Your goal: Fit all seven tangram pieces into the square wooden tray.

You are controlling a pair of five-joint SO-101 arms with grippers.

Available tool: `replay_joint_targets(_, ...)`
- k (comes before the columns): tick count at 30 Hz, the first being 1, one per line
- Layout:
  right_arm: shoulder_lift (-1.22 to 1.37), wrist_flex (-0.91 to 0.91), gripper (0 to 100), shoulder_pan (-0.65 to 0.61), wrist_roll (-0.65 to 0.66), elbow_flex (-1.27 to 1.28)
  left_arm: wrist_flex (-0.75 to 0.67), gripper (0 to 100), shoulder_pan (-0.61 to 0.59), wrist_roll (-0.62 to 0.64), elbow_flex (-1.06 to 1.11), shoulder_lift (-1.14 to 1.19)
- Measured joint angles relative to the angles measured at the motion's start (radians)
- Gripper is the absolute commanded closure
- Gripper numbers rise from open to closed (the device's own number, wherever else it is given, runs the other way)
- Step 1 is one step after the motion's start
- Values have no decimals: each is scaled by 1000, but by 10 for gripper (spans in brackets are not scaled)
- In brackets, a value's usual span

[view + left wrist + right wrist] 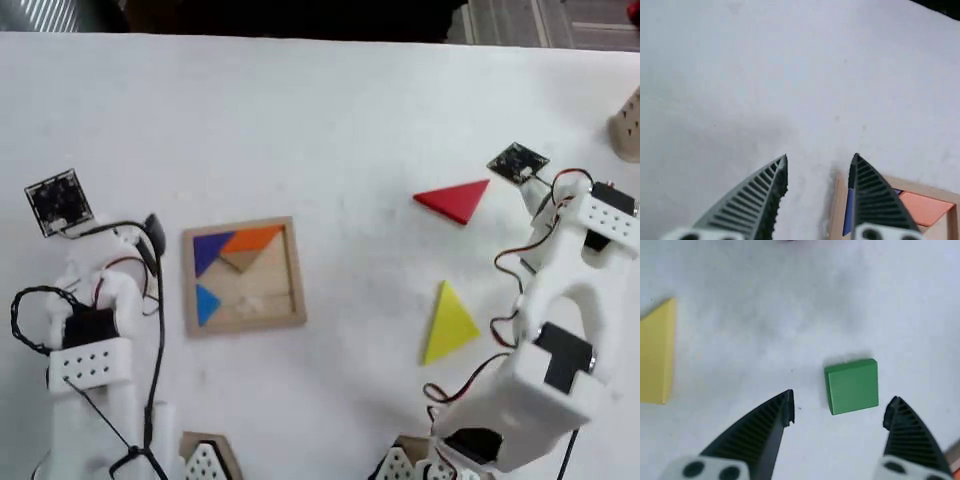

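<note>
Right of the wooden tray [298, 270], red triangle [455, 200] and yellow triangle [448, 322] lie loose on the tabletop [330, 120]; right hand [842, 397] hangs wide open over the green square [852, 386], so pick step, I'd say. Next: drop, straddle its flat sides, close. Also open: left hand [820, 155], beside the tray rim.

White table [330, 110], seen from above. Square wooden tray [245, 324] left of centre, holding large blue triangle [208, 250] in far-left corner, orange piece [252, 238] touching it along far rim, small blue triangle [205, 303] against left wall. Red triangle [455, 199] and yellow triangle [448, 322] loose on table, well apart from tray on its right, red farther back. Left arm [90, 350] beside tray's left wall; right arm [550, 350] just right of yellow triangle. Beige object [628, 128] at right edge
</note>
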Motion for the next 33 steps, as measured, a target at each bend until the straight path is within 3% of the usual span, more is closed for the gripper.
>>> replay_joint_targets(14,354,78,711,83,203,-319,-14,788,51,-49,14,0)
replay_joint_targets(20,448,101,713,86,221,-381,-18,788,55,-49,14,0)
replay_joint_targets(23,473,104,786,86,221,-404,-18,788,55,-49,14,0)
replay_joint_targets(27,496,103,976,91,221,-443,-18,789,55,-49,14,0)
replay_joint_targets(33,511,94,960,94,221,-503,-18,789,55,-49,14,0)
